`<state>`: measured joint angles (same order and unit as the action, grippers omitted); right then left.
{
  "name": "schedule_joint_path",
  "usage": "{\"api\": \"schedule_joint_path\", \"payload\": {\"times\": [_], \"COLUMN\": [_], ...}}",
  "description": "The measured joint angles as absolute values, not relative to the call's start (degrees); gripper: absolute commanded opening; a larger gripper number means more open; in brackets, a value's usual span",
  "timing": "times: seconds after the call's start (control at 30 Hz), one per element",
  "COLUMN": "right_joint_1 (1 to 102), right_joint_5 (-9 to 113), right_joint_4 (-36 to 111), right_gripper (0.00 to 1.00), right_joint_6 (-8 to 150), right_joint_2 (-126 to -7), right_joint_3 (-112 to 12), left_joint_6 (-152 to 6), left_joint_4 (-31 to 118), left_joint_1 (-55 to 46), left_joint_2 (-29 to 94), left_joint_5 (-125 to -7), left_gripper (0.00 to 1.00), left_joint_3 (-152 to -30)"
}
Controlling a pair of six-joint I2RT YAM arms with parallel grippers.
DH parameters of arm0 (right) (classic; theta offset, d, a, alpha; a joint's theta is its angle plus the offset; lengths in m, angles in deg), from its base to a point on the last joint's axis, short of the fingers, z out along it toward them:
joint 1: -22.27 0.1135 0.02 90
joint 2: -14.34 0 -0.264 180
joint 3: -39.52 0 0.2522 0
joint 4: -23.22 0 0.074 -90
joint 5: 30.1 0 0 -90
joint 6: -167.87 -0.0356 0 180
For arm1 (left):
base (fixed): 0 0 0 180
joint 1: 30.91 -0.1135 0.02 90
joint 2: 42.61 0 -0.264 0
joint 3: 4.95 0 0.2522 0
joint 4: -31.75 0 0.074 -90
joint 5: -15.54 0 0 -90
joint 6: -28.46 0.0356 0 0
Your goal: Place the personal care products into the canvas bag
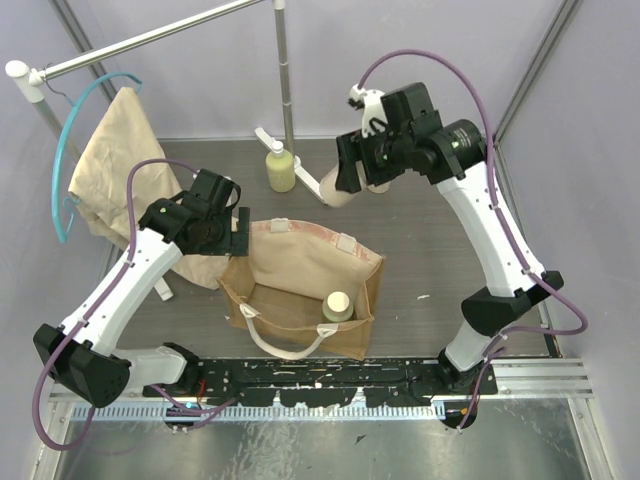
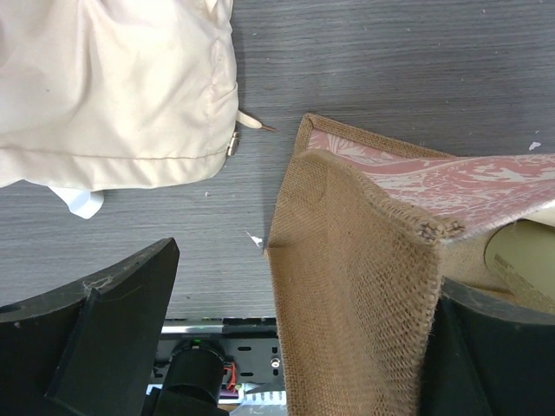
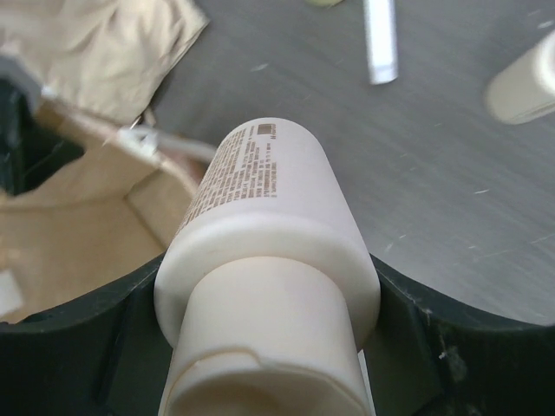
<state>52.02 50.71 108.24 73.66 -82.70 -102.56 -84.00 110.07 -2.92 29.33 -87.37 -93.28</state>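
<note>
The limp cloth [image 1: 110, 170] crowds the table's [image 1: 420, 250] left side. Just beside it, the left gripper [image 1: 232, 232] straddles the canvas bag's [image 1: 290, 265] left corner. Its jaws are spread, the wall lying against one finger and clear of the other [image 2: 104, 329]. The bag's mouth gapes, and an olive-green bottle [image 1: 337, 305] stands in its near right corner. Behind the bag stands the pump bottle [image 1: 280, 170], with bare tabletop between. Right of that, the right gripper [image 1: 350, 180] is clenched on a cream bottle [image 3: 260, 199], the fingers at its cap and its base pointing toward the bag's far rim. A second cream bottle [image 3: 527, 82] lies well apart on open table.
</note>
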Motion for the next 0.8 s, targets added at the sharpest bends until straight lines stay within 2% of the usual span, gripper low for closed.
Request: {"api": "schedule_joint_path", "payload": {"times": [0.17, 0.5, 0.8], "right_joint_1": [58.03, 71.45, 73.68], "right_joint_5": [46.05, 45.88, 50.2], "right_joint_4": [109.05, 107.87, 103.26], "right_gripper": [0.01, 0.01, 0.01], "right_joint_6": [72.59, 67.68, 62.43], "right_joint_2": [-79.05, -75.57, -73.32], "right_joint_3": [-94.25, -84.83, -69.05], "left_joint_6": [-83.74, -82.6, -81.47], "left_joint_4": [110.09, 110.05, 110.11], "left_joint_1": [-2.92, -2.92, -2.92], "left_joint_2": [29.33, 29.31, 28.96], "left_joint_5": [-87.37, -87.37, -87.41], "left_gripper": [0.98, 0.98, 0.98], "left_joint_3": [-93.28, -92.91, -92.87]}}
